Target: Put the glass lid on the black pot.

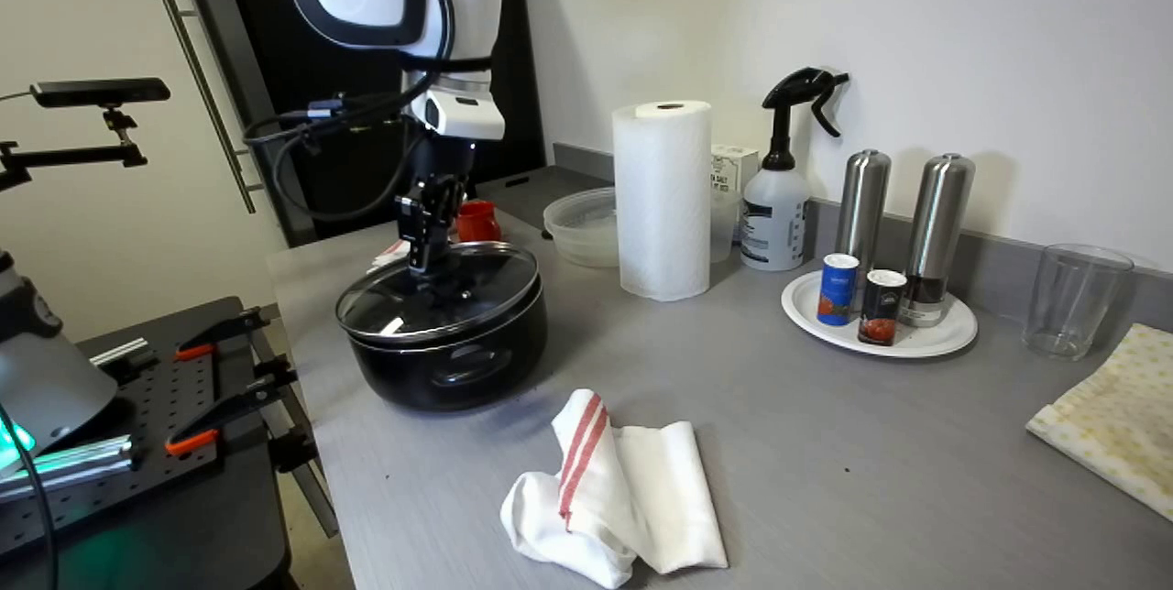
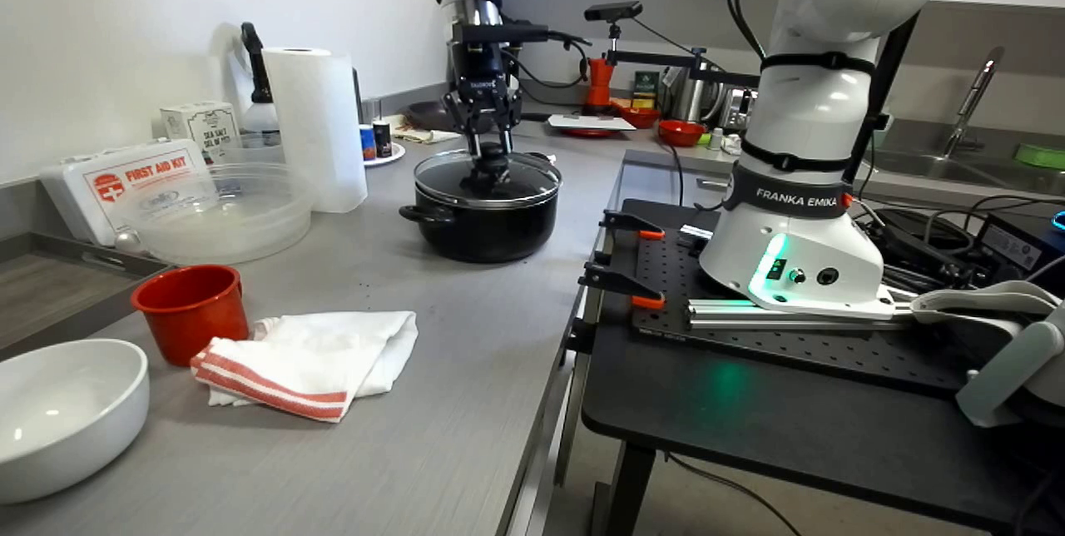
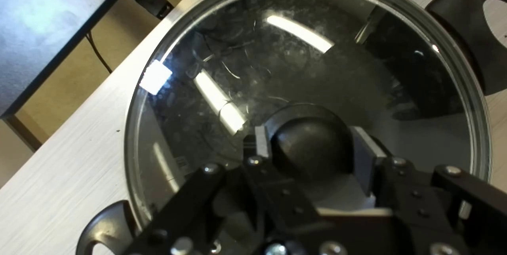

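The glass lid (image 1: 499, 271) (image 2: 437, 178) lies on or just above the rim of the black pot (image 1: 399, 379) (image 2: 491, 235) in both exterior views. In an exterior view it looks slightly off-centre; I cannot tell whether it sits fully flush. In the wrist view the lid (image 3: 348, 73) fills most of the picture, with the pot's handles (image 3: 459, 21) showing past its rim. My gripper (image 1: 438, 269) (image 2: 491, 155) points down at the lid's centre. In the wrist view its fingers (image 3: 311, 144) stand on both sides of the dark knob, which fills the gap between the pads.
A paper towel roll (image 1: 662, 205) and clear plastic tubs (image 2: 241, 224) stand beside the pot. A striped towel (image 1: 623, 494), another towel (image 2: 312, 357), a red cup (image 2: 190, 315) and a white bowl (image 2: 71, 428) are on the counter. The counter edge (image 2: 574, 311) is near the pot.
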